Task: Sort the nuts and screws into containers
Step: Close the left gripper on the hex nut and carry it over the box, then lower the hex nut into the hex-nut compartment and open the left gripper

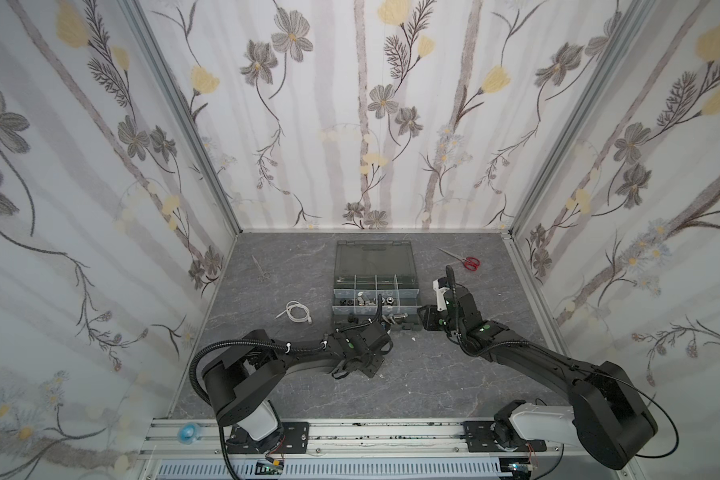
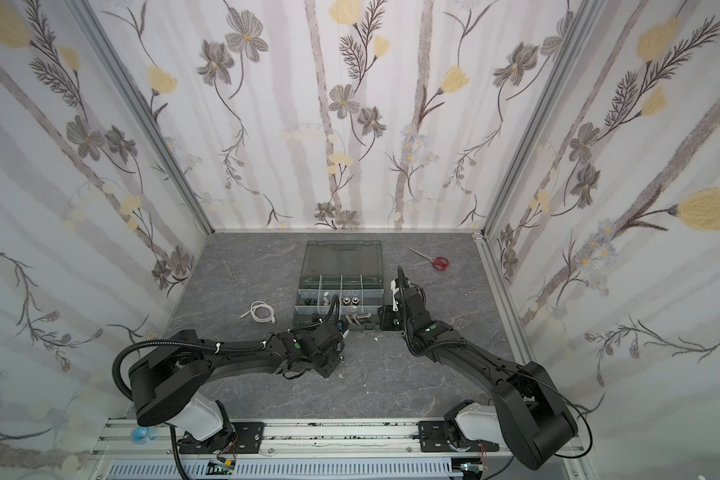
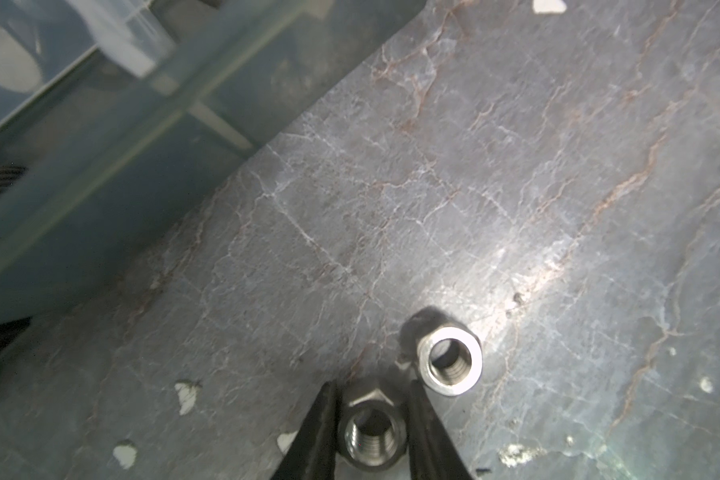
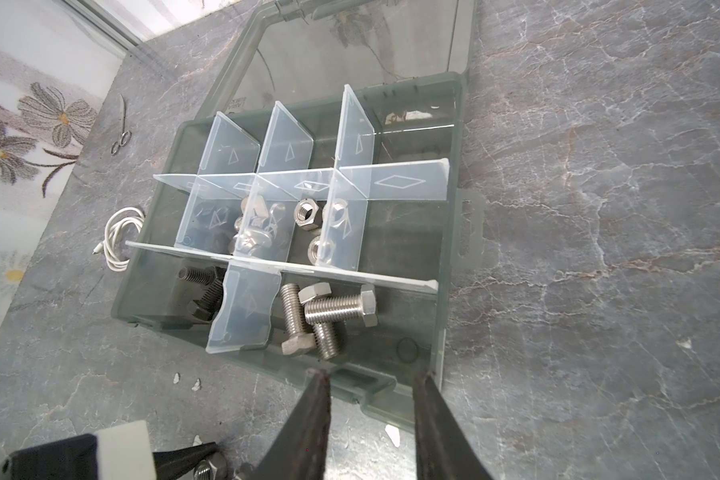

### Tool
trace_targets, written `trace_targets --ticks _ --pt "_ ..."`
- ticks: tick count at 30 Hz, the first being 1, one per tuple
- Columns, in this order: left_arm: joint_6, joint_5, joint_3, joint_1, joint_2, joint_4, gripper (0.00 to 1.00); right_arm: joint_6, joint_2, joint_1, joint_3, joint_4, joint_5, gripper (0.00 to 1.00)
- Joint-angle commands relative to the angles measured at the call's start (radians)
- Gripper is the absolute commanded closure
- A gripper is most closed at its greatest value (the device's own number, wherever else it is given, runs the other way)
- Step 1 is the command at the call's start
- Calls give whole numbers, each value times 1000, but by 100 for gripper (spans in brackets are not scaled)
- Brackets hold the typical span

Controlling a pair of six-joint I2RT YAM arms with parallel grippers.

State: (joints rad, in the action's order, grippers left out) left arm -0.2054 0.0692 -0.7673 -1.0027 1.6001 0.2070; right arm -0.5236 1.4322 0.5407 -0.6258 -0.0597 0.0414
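The left end effector (image 3: 371,386) is nearly closed, its two fingers pressed to either side of a silver nut (image 3: 371,434) on the surface (image 3: 516,187), just in front of the case (image 4: 449,208). A second nut (image 3: 449,359) lies loose just beside it, also in front of the case. The right end effector (image 4: 371,374) hovers over the case's front edge, fingers apart with nothing between them. Inside the case, silver screws (image 4: 329,316) lie in a front compartment (image 4: 408,320); nuts (image 4: 306,214) sit in the row behind.
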Motion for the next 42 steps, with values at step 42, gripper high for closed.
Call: trace_targets --ticks 42 --pt "-2 -48 -583 268 288 42 80 -31 -97 -42 86 -55 -17 65"
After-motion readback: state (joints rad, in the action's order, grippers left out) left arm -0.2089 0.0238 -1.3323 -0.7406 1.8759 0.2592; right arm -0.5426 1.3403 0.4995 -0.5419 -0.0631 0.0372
